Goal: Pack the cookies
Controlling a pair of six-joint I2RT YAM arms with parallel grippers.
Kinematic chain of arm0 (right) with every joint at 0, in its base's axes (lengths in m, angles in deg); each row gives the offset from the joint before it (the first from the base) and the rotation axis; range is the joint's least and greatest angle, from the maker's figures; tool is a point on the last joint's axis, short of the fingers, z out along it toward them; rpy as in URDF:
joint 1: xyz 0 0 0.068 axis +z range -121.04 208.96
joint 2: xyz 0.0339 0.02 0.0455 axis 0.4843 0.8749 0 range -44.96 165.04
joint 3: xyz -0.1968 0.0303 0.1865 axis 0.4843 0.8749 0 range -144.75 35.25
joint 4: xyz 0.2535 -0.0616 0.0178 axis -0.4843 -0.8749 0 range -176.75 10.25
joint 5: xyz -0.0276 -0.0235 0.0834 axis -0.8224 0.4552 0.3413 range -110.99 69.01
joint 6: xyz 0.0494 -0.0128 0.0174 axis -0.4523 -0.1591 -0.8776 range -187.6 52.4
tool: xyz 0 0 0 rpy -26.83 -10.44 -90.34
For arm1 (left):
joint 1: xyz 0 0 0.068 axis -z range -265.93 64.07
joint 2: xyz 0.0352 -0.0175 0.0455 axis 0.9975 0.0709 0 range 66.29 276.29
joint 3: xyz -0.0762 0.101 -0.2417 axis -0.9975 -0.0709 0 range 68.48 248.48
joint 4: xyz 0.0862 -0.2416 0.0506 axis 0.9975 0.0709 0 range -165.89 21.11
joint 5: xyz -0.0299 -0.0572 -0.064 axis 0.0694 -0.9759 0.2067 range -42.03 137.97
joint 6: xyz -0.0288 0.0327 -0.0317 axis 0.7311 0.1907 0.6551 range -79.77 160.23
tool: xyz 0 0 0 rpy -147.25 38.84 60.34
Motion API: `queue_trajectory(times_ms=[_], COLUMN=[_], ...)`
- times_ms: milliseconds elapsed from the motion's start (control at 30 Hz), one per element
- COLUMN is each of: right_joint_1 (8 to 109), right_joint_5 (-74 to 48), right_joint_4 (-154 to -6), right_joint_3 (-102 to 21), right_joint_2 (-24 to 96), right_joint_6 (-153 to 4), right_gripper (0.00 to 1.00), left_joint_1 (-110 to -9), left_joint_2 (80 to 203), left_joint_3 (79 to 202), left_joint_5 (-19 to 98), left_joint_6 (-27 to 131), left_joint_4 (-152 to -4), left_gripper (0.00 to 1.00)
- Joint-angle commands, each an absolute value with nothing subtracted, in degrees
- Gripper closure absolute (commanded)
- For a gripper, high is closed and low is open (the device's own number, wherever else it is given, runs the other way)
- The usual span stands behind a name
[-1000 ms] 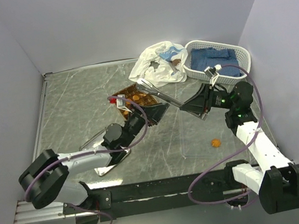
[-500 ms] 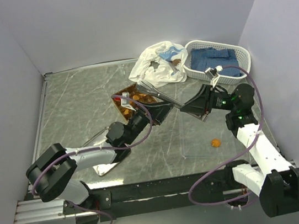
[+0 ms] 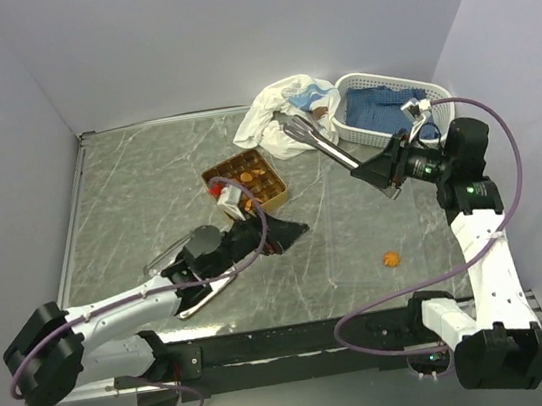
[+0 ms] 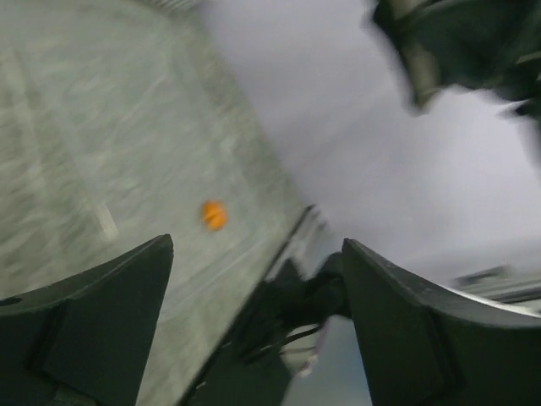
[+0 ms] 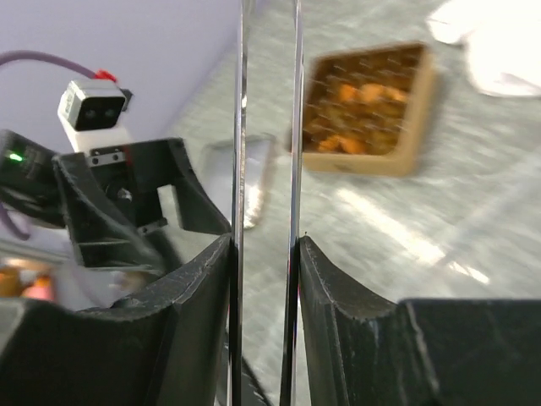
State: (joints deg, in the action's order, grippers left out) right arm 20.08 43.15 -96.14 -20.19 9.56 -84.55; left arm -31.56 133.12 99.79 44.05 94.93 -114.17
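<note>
Tongs (image 3: 313, 141) sit pinched in the right tool (image 3: 375, 168) while the left tool (image 4: 254, 254) gapes wide, holding nothing.

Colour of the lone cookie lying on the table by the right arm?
Orange. The cookie shows best from the top camera.

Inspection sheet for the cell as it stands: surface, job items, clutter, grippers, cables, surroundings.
Surface: table, grey streaked sheet, no spill seen.
Job's things: cookies lie in the divided tin; one loose cookie sits on the table near the right arm.
Clutter: white bag; white basket holding a blue cloth.
Grippers: left gripper open, empty; right gripper shut on metal tongs.
Cables: purple cables loop off both arms.
Surroundings: plain walls on three sides; nothing else seen.
</note>
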Motion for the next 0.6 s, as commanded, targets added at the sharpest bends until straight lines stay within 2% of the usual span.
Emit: queue_trajectory(times_ms=[0, 100, 233, 333, 367, 567], right_joint_1=[18.5, 15.6, 10.9, 7.4, 6.6, 2.0], right_joint_5=[34.1, 30.0, 28.2, 27.6, 27.8, 30.0], right_joint_4=[-119.3, -123.8, -126.9, -128.3, -128.5, -131.3], right_joint_3=[-27.8, -29.4, -31.0, -32.0, -32.2, -32.4], right_joint_2=[10.3, 10.0, 9.4, 9.4, 9.4, 9.5], right_joint_6=[-61.0, -56.8, -54.3, -52.5, -52.1, -48.7], right_gripper=[0.58, 0.58, 0.58, 0.58, 0.58, 0.58], left_joint_1=[-31.1, -29.6, -26.5, -25.0, -24.5, -24.1], left_joint_2=[139.6, 149.4, 163.4, 170.1, 171.4, 179.3], left_joint_3=[109.6, 119.4, 131.7, 138.7, 141.9, 151.3], left_joint_5=[44.8, 45.2, 49.7, 52.4, 53.5, 59.4], left_joint_6=[89.5, 86.5, 83.0, 82.6, 82.6, 81.6], left_joint_4=[-91.5, -82.2, -71.5, -66.5, -64.1, -57.5], left_gripper=[0.19, 0.30, 0.33, 0.36, 0.40, 0.49])
